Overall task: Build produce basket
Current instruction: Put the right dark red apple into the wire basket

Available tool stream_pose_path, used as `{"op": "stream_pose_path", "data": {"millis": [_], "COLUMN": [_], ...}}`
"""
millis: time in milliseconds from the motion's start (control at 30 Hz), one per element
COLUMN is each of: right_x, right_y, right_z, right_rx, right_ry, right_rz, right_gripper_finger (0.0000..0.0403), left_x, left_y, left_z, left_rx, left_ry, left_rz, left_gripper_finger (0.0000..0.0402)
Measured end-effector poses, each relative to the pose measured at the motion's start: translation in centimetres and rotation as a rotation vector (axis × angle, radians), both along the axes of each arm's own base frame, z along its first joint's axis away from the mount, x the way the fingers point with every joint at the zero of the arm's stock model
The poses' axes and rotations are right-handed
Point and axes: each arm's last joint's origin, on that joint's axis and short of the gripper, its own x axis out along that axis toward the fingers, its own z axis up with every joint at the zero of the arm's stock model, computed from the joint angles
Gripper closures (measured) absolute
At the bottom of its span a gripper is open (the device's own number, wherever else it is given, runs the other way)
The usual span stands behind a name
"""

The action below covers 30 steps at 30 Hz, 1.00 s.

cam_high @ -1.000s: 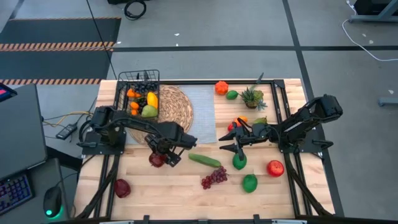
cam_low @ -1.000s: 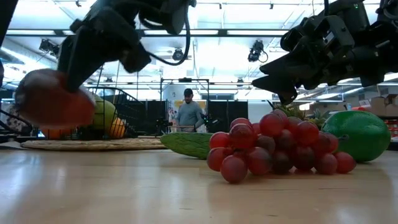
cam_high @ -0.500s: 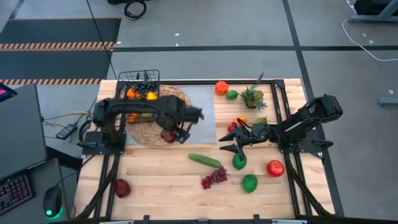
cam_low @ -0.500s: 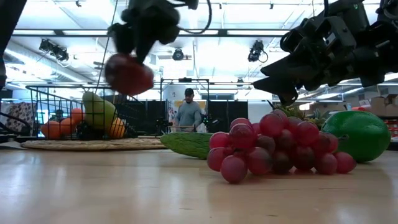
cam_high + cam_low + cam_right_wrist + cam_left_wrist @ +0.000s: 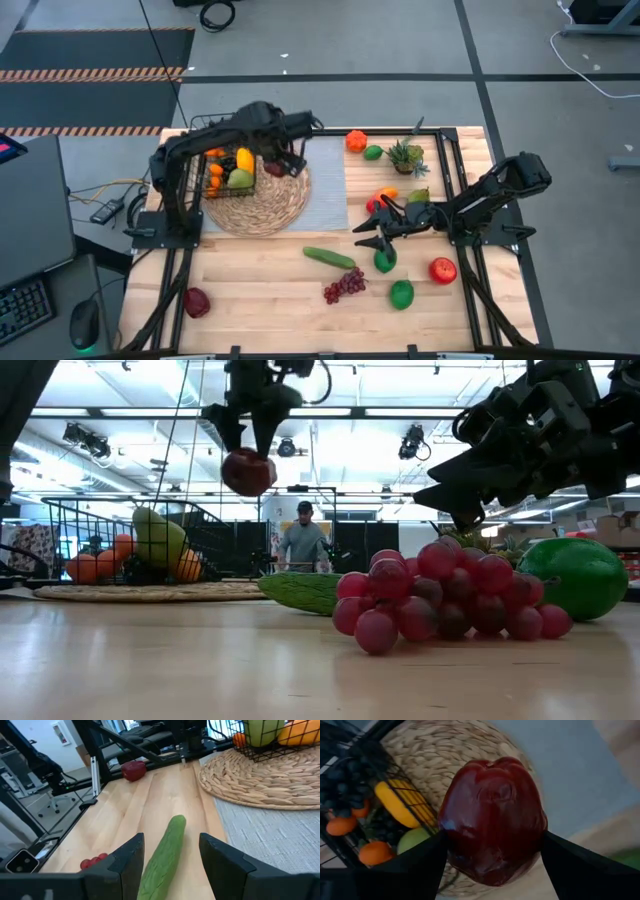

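My left gripper point(image 5: 279, 166) is shut on a dark red apple point(image 5: 492, 820) and hangs over the far part of the round woven mat point(image 5: 262, 195), just right of the basket point(image 5: 205, 128). The black wire basket rests partly on the mat's far left and holds oranges, a yellow mango, a green pear and dark grapes. My right gripper point(image 5: 362, 233) stands open above the table at the right. Its fingers point toward the cucumber point(image 5: 329, 257), which lies flat on the wood and which they do not touch. My left gripper pinches the apple by its two opposite sides point(image 5: 451, 845) between its two fingers point(image 5: 415, 867). The fingers come from above and point steeply down. The apple point(image 5: 248, 470) hangs below them, lifted clear of the mat and outside the basket.
On the wood lie red grapes point(image 5: 343, 285), two green fruits point(image 5: 401, 293) point(image 5: 385, 260), a red apple point(image 5: 443, 269) and a dark red apple point(image 5: 196, 301). At the far right are an orange point(image 5: 356, 140), a lime point(image 5: 373, 152) and a potted plant point(image 5: 405, 155). A grey placemat point(image 5: 325, 180) lies beside the woven mat.
My left gripper has carried the apple up from just above the table near the cucumber and toward the table's far edge. It has crossed the woven mat and now hangs beside the basket, tipped more steeply downward. It has stayed shut on the apple.
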Motion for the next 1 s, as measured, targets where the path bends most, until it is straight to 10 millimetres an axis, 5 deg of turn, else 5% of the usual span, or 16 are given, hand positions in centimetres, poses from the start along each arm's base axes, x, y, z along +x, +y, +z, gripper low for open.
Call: {"op": "stream_pose_path", "data": {"millis": [367, 767, 1000], "right_x": [-0.2, -0.2, -0.4], "right_y": [1.0, 0.9, 0.9], "right_z": [0.0, -0.3, -0.8], "right_rx": [0.026, 0.022, 0.018], "right_ry": [0.009, 0.036, 0.095], "right_rz": [0.037, 0.033, 0.03], "right_gripper_finger": [0.0207, 0.0207, 0.0207], "left_x": [-2.8, -9.6, -12.4], "left_y": [5.6, 7.3, 9.3], "left_z": [0.2, 5.2, 5.8], "left_rx": [0.02, 0.168, 0.216], "left_ry": [0.023, -0.066, -0.054], "left_rz": [0.1, 0.235, 0.356], "left_gripper_finger": [0.01, 0.0103, 0.0103]}}
